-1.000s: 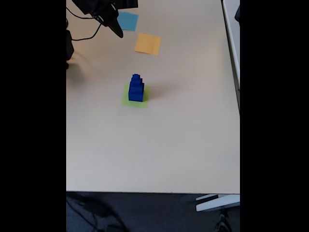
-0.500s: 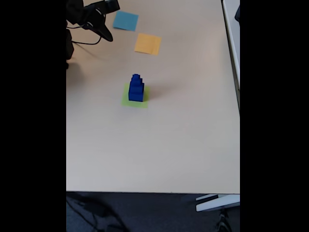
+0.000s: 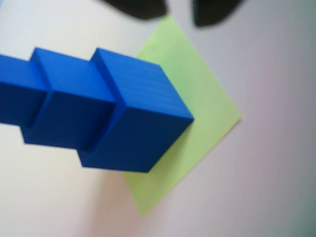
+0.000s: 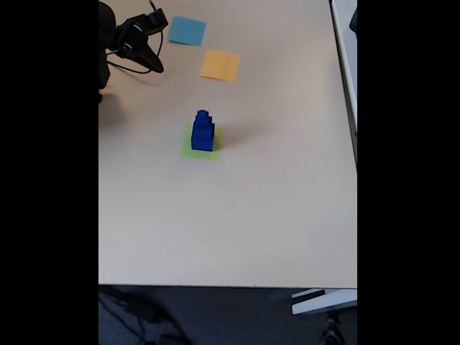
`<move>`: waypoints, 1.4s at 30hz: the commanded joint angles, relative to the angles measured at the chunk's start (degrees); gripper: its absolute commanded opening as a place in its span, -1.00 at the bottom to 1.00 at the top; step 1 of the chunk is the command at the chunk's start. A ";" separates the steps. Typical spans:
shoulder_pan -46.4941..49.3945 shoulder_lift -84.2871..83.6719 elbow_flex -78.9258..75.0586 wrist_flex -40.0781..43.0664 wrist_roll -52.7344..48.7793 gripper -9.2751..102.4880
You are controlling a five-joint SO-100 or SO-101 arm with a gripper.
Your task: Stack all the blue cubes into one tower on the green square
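Observation:
Three blue cubes form a stepped tower (image 4: 203, 133) on the green square (image 4: 188, 149), near the table's middle in the fixed view. In the wrist view the tower lies sideways across the picture: the large cube (image 3: 138, 123) rests on the green square (image 3: 197, 98), the medium cube (image 3: 69, 103) is on it, and the small cube (image 3: 15, 94) is at the left edge. My gripper (image 4: 154, 66) hangs at the table's far left, well away from the tower. Its two dark fingertips (image 3: 138, 7) enter the wrist view from the top, a small gap apart, holding nothing.
An orange paper square (image 4: 220, 65) and a light-blue paper square (image 4: 187, 31) lie at the back of the table. A black cable (image 4: 126, 66) trails by the arm's base at the far left. The table's front edge (image 4: 230, 285) runs across the lower picture.
The arm has drawn back to the left and lowered toward its base, uncovering the light-blue square. The tower has not moved.

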 commanded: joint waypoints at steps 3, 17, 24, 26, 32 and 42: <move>1.23 8.88 4.75 -1.85 -6.77 -0.84; -1.23 10.99 12.83 -3.69 -19.86 -0.84; -2.11 10.99 16.00 -2.37 -35.16 -0.84; -2.20 10.99 16.26 -2.11 -31.64 -0.84; -2.90 10.99 17.05 -1.41 -25.40 -0.84; -4.75 10.99 22.50 0.26 -21.45 -0.84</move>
